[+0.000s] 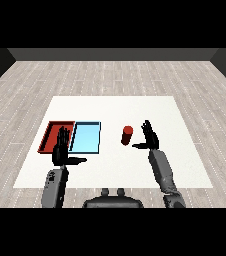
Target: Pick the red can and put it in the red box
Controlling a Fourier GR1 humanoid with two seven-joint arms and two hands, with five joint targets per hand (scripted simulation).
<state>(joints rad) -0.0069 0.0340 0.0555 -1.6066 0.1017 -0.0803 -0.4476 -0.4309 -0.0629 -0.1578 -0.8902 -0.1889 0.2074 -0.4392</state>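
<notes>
Grey wood-plank flooring [115,75] stretches back toward a dark wall, and on it stands a white desk [115,107] seen from above and slightly behind. Toward the left side of the desk, a red tray [51,131] and a light blue tray [86,137] lie side by side, their long edges touching, the red one further left. To the right of the blue tray, clearly apart from it, a red can [127,135] stands on the desk, leaning slightly. Just beside the can on its right is the right hand [151,139], palm turned toward the can, its fingers [147,126] straight and spread upward and its thumb reaching out toward the can's base without visibly touching it. The grey right forearm [162,172] runs down to the lower right. The left hand [61,150] hovers over the near edge of the red tray, partly covering it, with fingers straight and close together pointing away and the thumb stuck out to the right. Its grey left forearm [55,187] comes in from the lower left.
</notes>
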